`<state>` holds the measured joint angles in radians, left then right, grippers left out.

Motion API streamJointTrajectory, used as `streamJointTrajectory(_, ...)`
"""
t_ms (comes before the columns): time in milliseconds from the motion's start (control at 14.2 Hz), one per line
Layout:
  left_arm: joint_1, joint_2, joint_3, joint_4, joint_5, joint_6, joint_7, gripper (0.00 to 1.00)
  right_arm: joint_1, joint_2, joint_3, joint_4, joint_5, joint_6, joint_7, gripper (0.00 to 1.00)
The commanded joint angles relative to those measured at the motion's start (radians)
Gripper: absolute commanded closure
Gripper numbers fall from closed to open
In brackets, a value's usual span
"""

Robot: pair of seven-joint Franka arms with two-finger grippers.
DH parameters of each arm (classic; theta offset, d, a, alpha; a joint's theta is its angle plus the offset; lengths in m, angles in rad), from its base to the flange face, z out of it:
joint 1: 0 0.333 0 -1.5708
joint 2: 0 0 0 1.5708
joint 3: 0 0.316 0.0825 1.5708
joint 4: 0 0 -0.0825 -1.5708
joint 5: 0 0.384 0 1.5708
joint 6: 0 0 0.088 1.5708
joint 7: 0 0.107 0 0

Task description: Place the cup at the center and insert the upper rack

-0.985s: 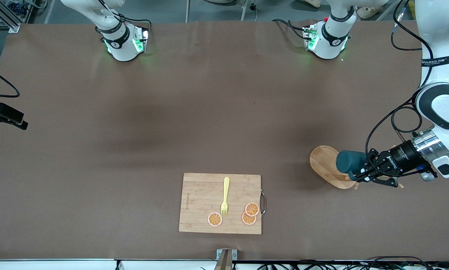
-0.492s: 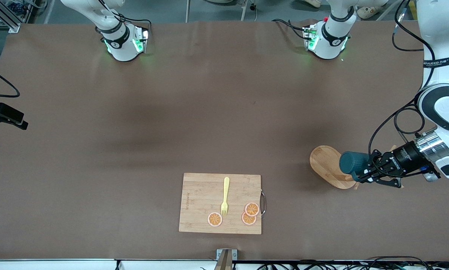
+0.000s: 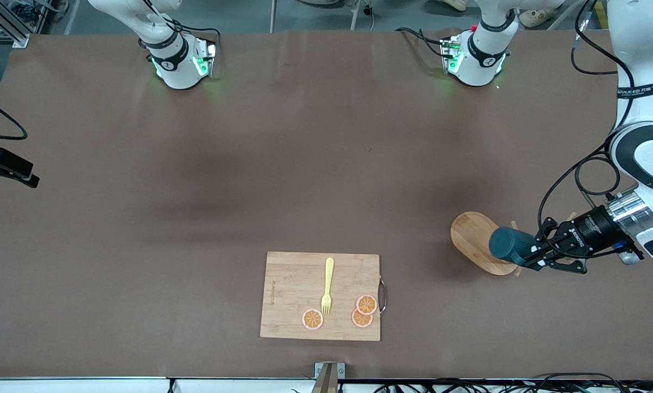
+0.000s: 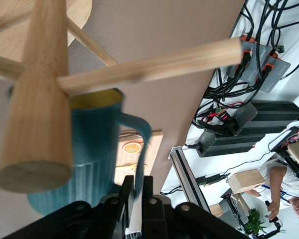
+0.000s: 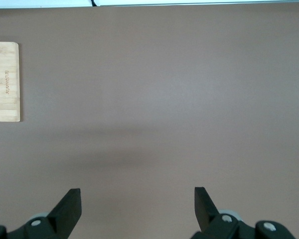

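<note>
The dark teal cup [image 3: 505, 244] lies on its side in the air over the wooden upper rack's oval base [image 3: 471, 237], near the left arm's end of the table. My left gripper [image 3: 529, 255] is shut on the cup's handle [image 4: 142, 139]. In the left wrist view the cup [image 4: 84, 164] shows its yellow inside beside the rack's round post [image 4: 37, 99], under a peg [image 4: 154, 67]; the left gripper [image 4: 138, 189] pinches the handle. My right gripper [image 5: 137, 191] is open and empty above bare table; it shows at the far left edge of the front view.
A rectangular bamboo cutting board [image 3: 293, 295] lies near the front edge, carrying a yellow fork [image 3: 328, 286] and three orange slices [image 3: 365, 304]. Its corner shows in the right wrist view [image 5: 5, 82]. Both arm bases stand along the top edge.
The left gripper and the cup have shifted a little over the rack's base, and the cup now sits slightly lower in the front view. The right arm has not moved.
</note>
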<state>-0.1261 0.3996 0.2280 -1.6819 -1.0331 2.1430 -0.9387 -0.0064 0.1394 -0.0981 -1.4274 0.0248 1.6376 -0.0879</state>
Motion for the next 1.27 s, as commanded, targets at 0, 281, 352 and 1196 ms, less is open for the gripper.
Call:
streamJointTrajectory(0, 0.007, 0.005, -0.004, 0.018, -0.016, 0.002, 0.032, 0.0, 0.002, -0.037, 0.001, -0.044, -0.016, 0.013, -0.007, 0.0)
streamJointTrajectory(281, 0.003, -0.019, -0.001, 0.018, 0.004, -0.003, 0.028, 0.0, 0.002, -0.037, 0.001, -0.044, -0.016, 0.011, -0.007, 0.0)
streamJointTrajectory(352, 0.003, -0.04, -0.002, 0.016, 0.048, -0.005, 0.026, 0.0, 0.002, -0.037, 0.001, -0.044, -0.016, 0.011, -0.007, 0.0)
streamJointTrajectory(1196, -0.003, -0.419, -0.093, 0.014, 0.752, -0.363, 0.142, 0.0, 0.009, -0.052, 0.004, -0.044, -0.008, 0.011, 0.005, 0.0)
